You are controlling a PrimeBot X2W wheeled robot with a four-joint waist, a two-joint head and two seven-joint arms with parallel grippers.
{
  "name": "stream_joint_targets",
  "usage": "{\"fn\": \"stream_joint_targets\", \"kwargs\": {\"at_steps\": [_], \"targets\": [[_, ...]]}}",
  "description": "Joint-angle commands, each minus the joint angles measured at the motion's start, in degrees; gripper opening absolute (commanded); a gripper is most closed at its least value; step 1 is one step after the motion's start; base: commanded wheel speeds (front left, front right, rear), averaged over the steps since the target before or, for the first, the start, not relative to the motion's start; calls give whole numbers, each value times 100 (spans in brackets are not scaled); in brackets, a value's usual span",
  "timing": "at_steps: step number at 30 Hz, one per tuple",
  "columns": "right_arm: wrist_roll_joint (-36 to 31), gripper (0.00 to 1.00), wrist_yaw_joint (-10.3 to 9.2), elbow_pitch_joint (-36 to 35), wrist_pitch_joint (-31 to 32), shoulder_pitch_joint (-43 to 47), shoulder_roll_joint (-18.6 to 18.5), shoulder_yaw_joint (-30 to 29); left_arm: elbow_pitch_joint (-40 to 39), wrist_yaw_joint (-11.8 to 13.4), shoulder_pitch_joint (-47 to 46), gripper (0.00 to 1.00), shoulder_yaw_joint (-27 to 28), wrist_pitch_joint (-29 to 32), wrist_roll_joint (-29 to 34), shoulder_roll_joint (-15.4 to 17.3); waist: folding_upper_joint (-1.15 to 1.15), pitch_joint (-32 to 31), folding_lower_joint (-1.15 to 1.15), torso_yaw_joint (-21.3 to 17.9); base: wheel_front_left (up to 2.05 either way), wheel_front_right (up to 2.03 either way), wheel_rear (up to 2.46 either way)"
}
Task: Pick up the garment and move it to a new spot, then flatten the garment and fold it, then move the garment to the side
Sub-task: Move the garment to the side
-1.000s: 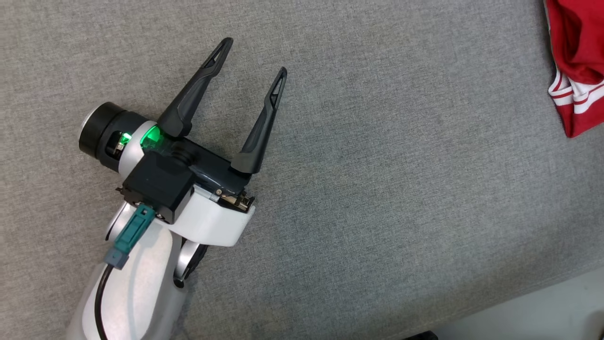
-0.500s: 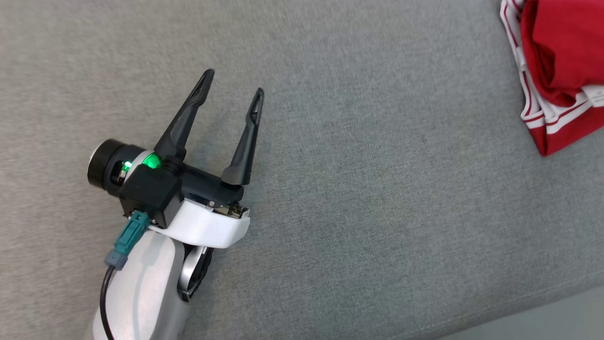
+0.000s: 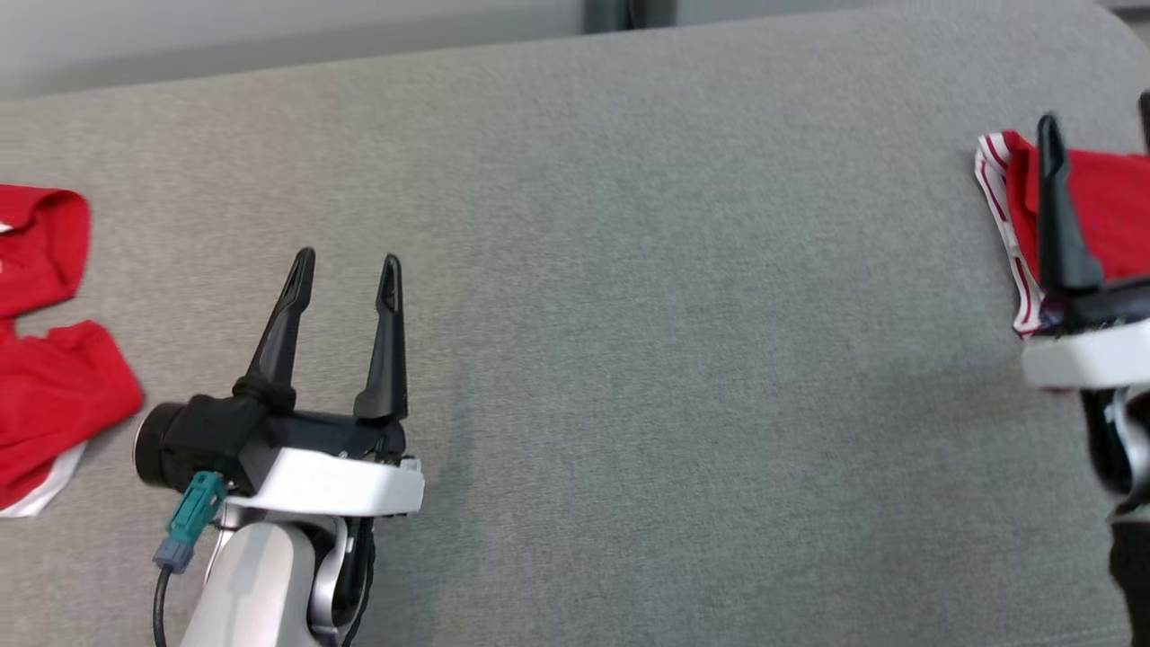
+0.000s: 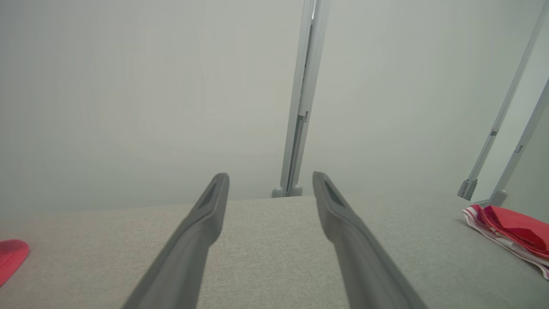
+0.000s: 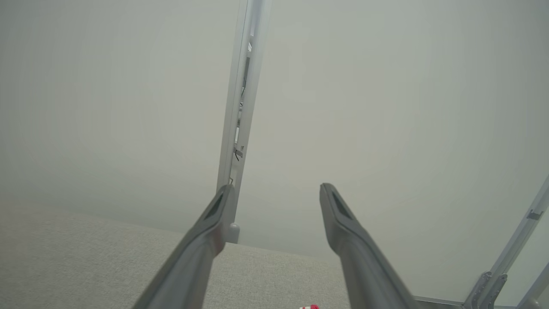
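Both pairs of jaws are standing apart, empty, as the move-aside step is seemingly ending, the folded garment (image 3: 1119, 202) lying at the tabletop's (image 3: 647, 323) right edge; next, the right arm (image 3: 1078, 359) needs lifting clear.

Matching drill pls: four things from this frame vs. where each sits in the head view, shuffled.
1 left gripper
2 right gripper
3 striped red garment
4 plain red garment

A far left edge, lying on the grey cloth
B right edge, open, partly cropped
C lower left, open, above bare cloth
D far right, behind the right gripper

Pairs: 1-C, 2-B, 3-D, 4-A
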Motion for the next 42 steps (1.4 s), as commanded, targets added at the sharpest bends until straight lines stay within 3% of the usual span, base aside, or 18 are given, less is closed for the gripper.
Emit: {"fn": "stream_joint_targets", "kwargs": {"at_steps": [1, 8, 16, 42], "targets": [[42, 100, -4, -100, -10, 180, 72, -35, 20, 19, 72, 100, 48, -25, -8, 12, 0, -269, 0, 256, 0, 0, 0], [-117, 100, -4, -587, -10, 1230, 641, -123, 161, 19, 547, 100, 329, -25, 20, -24, 0, -664, 0, 496, 0, 0, 0], [-298, 100, -4, -744, -10, 1859, 1024, -147, 324, 94, 935, 100, 324, -22, -121, -28, 0, -949, 0, 526, 0, 0, 0], [-394, 100, -4, -654, -10, 2020, 1159, 11, 328, 191, 1029, 100, 196, -23, -234, -30, 0, -1049, 0, 534, 0, 0, 0]]}}
